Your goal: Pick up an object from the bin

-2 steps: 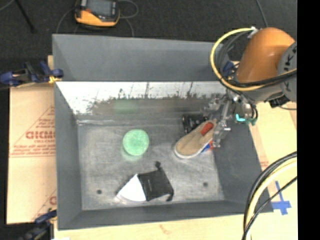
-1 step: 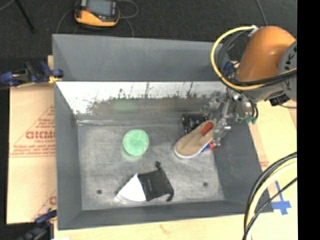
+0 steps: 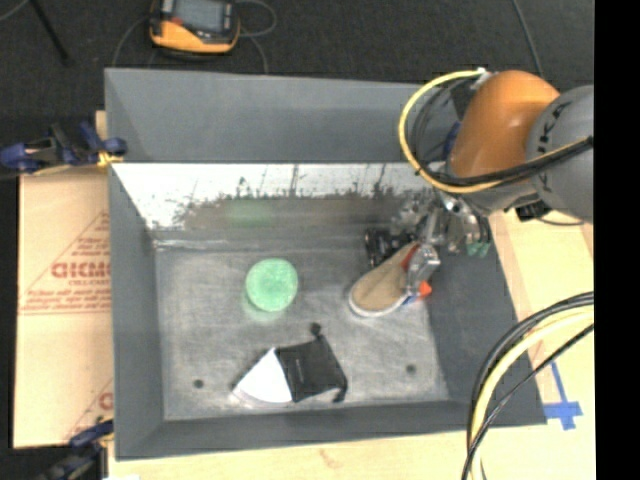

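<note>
The arm (image 3: 565, 158) comes in at the right of the frame. Its orange cover (image 3: 497, 118) sits at the upper right, above the back right corner of the grey metal bin (image 3: 135, 298), and a loop of yellow and black cable (image 3: 412, 133) runs round the cover. The gripper (image 3: 420, 266) hangs below the cover, down near the bin floor and right of the middle.

It stands at the upper right end of a tan shoe-shaped thing (image 3: 375, 290) with a pale edge along its underside. This thing lies on the floor right of centre, slanting from upper right to lower left. The gripper's tip overlaps that end and seems to touch it, and a small red-orange spot (image 3: 426, 290) shows just beside the contact. Whether the gripper is open or closed cannot be told, nor whether it has any grasp on the tan thing.

A small black thing (image 3: 378, 242) of a kind I cannot make out lies just left of the gripper, above the tan thing. A round green disc (image 3: 271, 284) lies flat left of centre, apart from the tan thing. In the lower middle, near the front wall, a black flat piece (image 3: 312, 368) lies partly over a white wedge (image 3: 262, 380)
</note>
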{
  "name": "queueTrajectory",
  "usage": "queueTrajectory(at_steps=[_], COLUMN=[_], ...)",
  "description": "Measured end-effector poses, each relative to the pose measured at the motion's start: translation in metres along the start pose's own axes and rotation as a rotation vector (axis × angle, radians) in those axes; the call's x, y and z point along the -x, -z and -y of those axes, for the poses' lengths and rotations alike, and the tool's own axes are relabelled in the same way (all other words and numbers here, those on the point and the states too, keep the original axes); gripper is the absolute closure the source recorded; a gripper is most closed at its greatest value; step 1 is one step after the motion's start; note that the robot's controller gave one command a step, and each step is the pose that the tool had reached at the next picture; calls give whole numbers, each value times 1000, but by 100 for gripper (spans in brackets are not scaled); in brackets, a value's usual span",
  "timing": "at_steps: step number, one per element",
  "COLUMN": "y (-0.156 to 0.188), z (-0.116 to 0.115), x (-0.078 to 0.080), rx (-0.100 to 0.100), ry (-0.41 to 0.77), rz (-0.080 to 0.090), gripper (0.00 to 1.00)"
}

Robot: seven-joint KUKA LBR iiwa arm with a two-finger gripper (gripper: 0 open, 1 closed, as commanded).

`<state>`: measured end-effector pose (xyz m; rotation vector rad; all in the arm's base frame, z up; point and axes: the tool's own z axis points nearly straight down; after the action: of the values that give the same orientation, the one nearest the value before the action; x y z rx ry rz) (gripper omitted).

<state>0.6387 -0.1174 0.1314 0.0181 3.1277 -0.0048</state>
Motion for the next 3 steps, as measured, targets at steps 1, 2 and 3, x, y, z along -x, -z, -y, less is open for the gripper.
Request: queueTrajectory(at_steps=[1,2,3], y=[-31,-40,-40], z=[3,3,3], x=[7,26,26], rx=[8,2,1], ry=[127,234,234], rz=[0,8,8], gripper=[0,100,100])
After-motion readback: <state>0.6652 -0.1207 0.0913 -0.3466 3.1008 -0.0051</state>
